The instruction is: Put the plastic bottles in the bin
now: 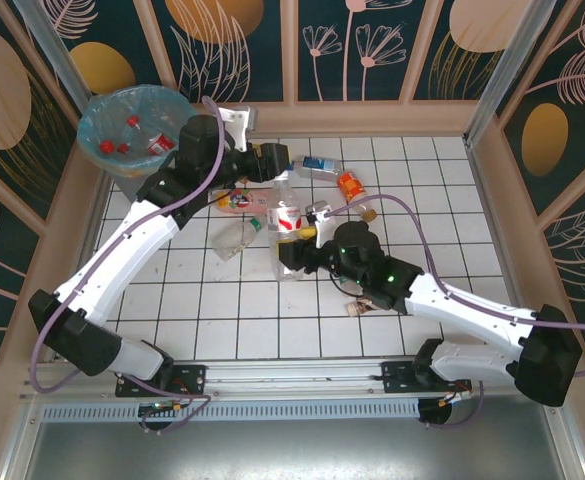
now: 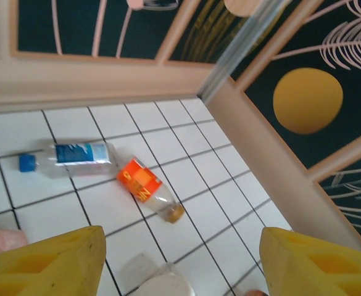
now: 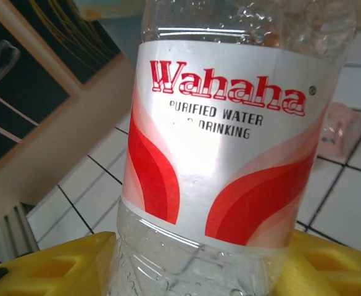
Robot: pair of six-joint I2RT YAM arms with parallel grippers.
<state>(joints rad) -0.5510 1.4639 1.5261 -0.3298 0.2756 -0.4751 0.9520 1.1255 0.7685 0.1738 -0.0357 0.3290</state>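
Observation:
My right gripper [image 3: 199, 268] is shut on a clear plastic bottle [image 3: 229, 142] with a red and white Wahaha label; its yellow fingers [image 3: 50, 265] press both sides of the lower body. From above, that bottle [image 1: 288, 220] is held in the air over mid-table at the right gripper [image 1: 294, 252]. My left gripper [image 2: 180, 265] is open and holds nothing. It hovers over a blue-label bottle [image 2: 69, 159] and an orange-label bottle [image 2: 148, 188] that lie on the tiles. The bin [image 1: 92, 110], lined with a light-blue bag, sits at the far left corner with several bottles inside.
Another clear bottle [image 1: 237, 237] lies left of the held one, with small pink and yellow items [image 1: 234, 200] beyond it. A wooden rail [image 1: 372, 132] borders the far side, and a metal post [image 2: 242, 49] stands at the far right corner. A small brown item [image 1: 356, 308] lies under the right arm.

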